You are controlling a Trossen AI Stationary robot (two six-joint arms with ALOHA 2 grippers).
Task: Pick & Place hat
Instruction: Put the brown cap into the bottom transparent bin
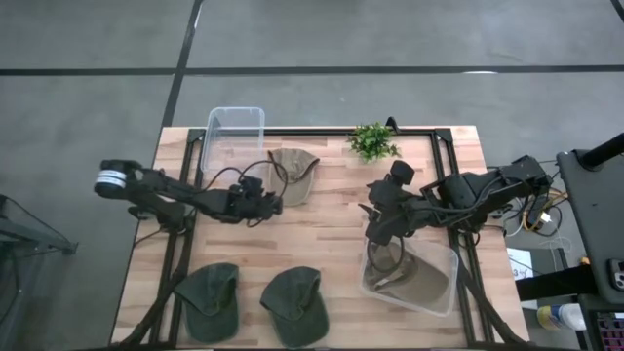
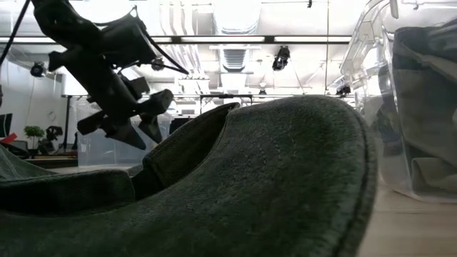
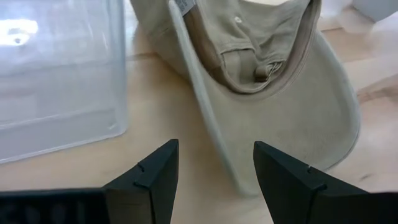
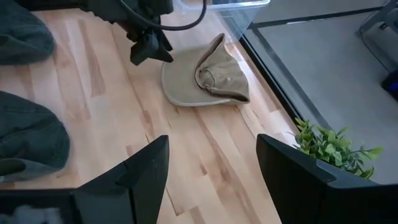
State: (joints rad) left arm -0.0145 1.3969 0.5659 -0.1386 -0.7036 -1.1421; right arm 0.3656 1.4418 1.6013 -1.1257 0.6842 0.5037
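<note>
A tan hat [image 1: 292,175] lies on the wood near the table's far edge, its brim [image 3: 292,124] flat on the table and its crown crumpled. My left gripper [image 1: 265,203] is open just to the hat's left. In the left wrist view my left gripper [image 3: 214,180] has its fingers on either side of the brim's near rim, apart from it. My right gripper [image 1: 375,226] is open and hovers right of the table's middle, over the far rim of a clear bin [image 1: 450,263]. In the right wrist view my right gripper [image 4: 214,174] faces the tan hat [image 4: 208,78].
A second tan hat [image 1: 414,283] lies inside the right clear bin. Another clear bin [image 1: 232,136] stands by the far edge, left of the hat. Two dark green hats [image 1: 210,297] [image 1: 292,304] lie near the near edge. A small green plant [image 1: 372,141] stands at the far edge.
</note>
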